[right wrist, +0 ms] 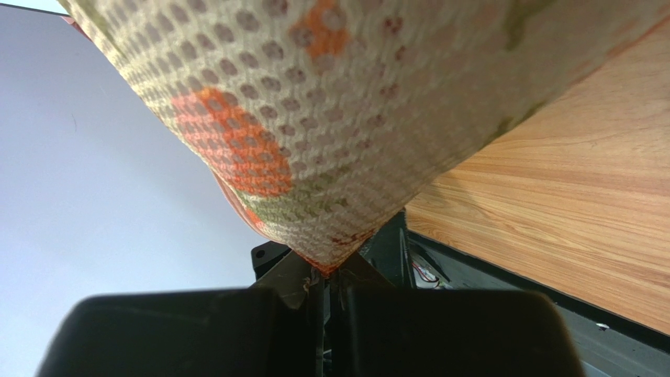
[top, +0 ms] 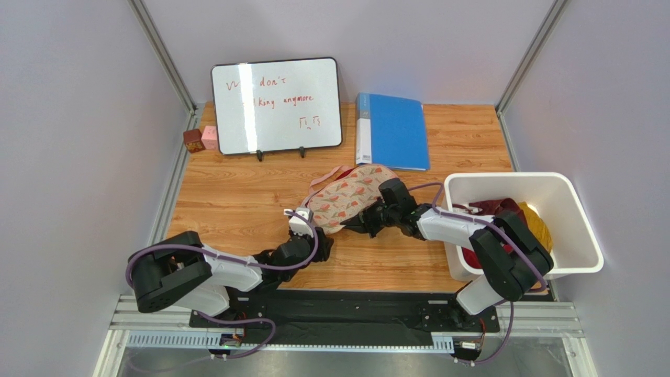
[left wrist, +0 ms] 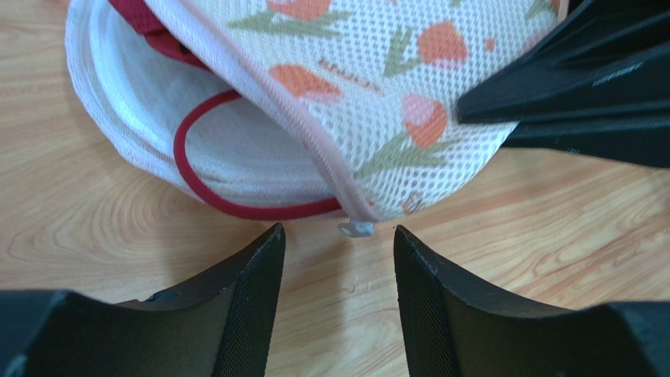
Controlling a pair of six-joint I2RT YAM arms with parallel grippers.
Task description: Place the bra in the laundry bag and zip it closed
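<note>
We view the laundry bag's [top: 350,196] near edge.
Right gripper [right wrist: 326,271] pinches it at 5 o'clock; left gripper [left wrist: 336,239], spread, faces the zipper pull [left wrist: 355,228] at 8 o'clock.

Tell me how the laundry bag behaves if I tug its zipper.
Probably floppy: the laundry bag drapes to a point where the right claw pinches it. Likely light, being thin mesh. Unpinned, it may slide on the table.

**A robot test booth in a lab**

Plain pale walls [top: 71,118] framed by metal posts [top: 161,51] box in a wood-grain table [top: 236,196]. At the near edge, a left arm [top: 228,271] and a right arm [top: 456,228] are bolted to a black rail [top: 346,318], with cables trailing. On the far side stand a handwritten whiteboard [top: 275,106] and a blue folder [top: 393,129].
</note>
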